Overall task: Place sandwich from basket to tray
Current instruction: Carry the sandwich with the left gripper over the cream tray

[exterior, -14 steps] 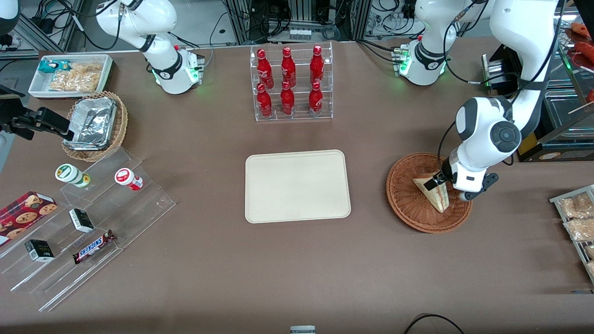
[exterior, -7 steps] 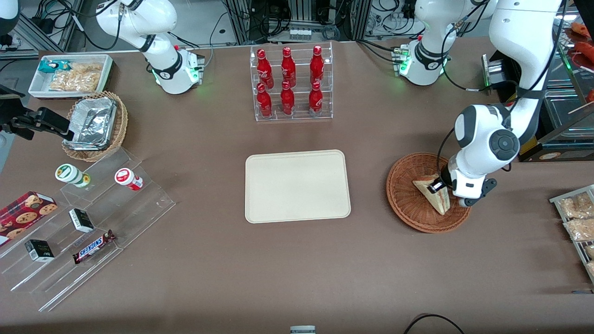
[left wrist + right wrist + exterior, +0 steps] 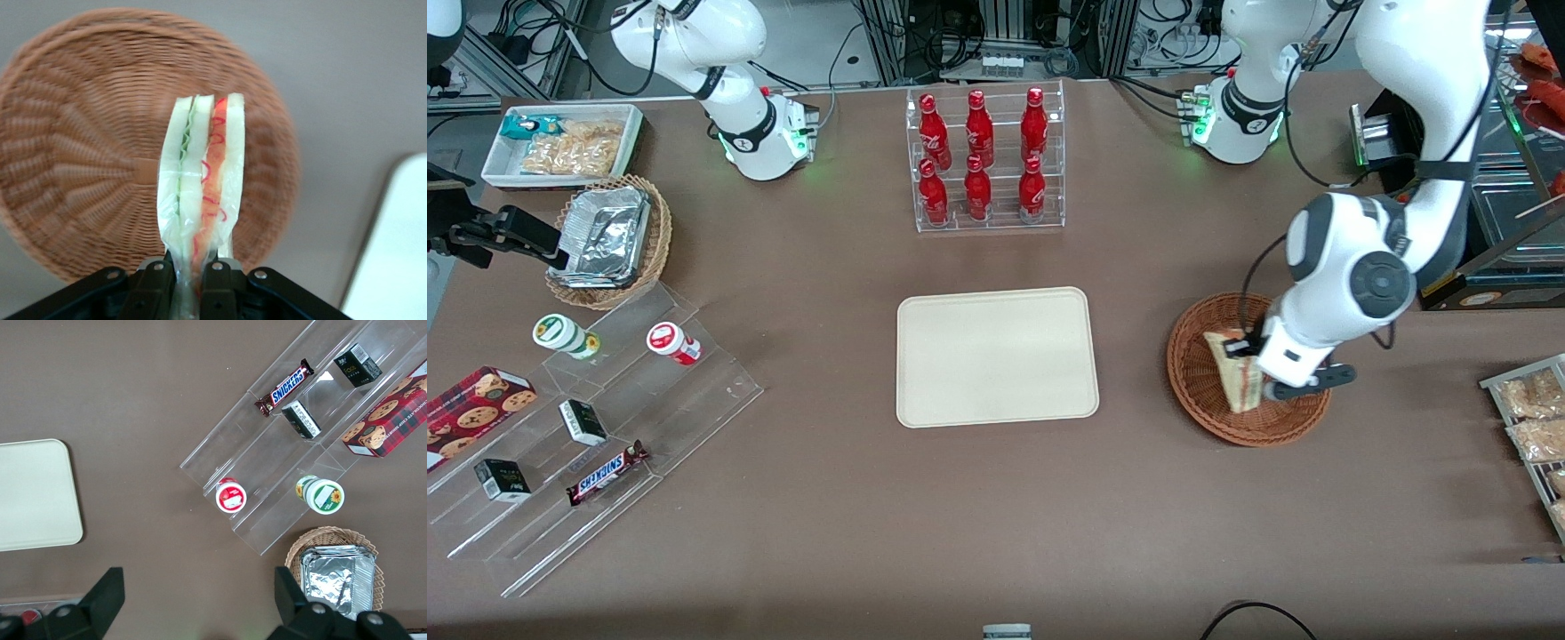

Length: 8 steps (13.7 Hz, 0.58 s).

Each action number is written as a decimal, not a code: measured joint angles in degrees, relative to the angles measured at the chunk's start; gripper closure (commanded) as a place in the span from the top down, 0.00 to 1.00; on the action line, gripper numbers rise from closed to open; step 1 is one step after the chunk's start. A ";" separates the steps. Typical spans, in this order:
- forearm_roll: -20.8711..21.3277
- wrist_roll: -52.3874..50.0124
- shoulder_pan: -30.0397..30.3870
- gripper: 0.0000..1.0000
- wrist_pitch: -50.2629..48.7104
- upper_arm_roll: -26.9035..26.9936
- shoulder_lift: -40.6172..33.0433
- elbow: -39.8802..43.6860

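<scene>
The claw [image 3: 1240, 348] hangs over the basket [image 3: 1199, 391], toward the working arm's end of the surface [image 3: 996, 516], and it is pinching the sandwich [image 3: 1238, 378] by one end. In the wrist view the two black fingers [image 3: 155, 287] press in on either side of the wedge's narrow end, and the sandwich [image 3: 200, 187] stands straight out from the claw [image 3: 185, 290] with its cut edge facing the camera: pale bread on the outsides, a greenish layer on one side, red filling on the other, all under a clear wrap. The woven floor of the basket [image 3: 80, 167] shows around and under the sandwich, so the wedge is raised clear of the wicker rather than lying flat in it.

From the front, the sandwich hangs tilted, its gripped end up by the claw and the rest pointing down toward the basket's nearer rim. It sits wholly within the basket's outline.

The tray [image 3: 996, 356] lies flat near the middle of the surface, well apart from the basket, toward the parked arm's end. A corner of the tray [image 3: 400, 253] shows in the wrist view just beside the basket's rim.
</scene>
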 measured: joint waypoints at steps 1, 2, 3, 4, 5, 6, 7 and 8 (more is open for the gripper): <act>-0.01 -0.42 -2.21 0.04 -0.02 -0.07 0.69 0.99; -0.01 -1.53 -4.56 0.03 -0.18 -0.14 1.63 2.21; -0.01 -2.95 -6.80 0.03 -0.73 -0.20 2.66 3.60; -0.01 -4.62 -8.95 0.03 -1.50 -0.25 3.83 5.27; -0.01 -6.40 -10.96 0.03 -2.33 -0.29 5.09 7.11; -0.04 -8.19 -12.87 0.03 -2.74 -0.32 6.37 8.90; -0.08 -10.11 -14.80 0.03 -2.93 -0.36 7.68 10.61; -0.11 -12.01 -16.71 0.03 -2.94 -0.39 8.94 12.14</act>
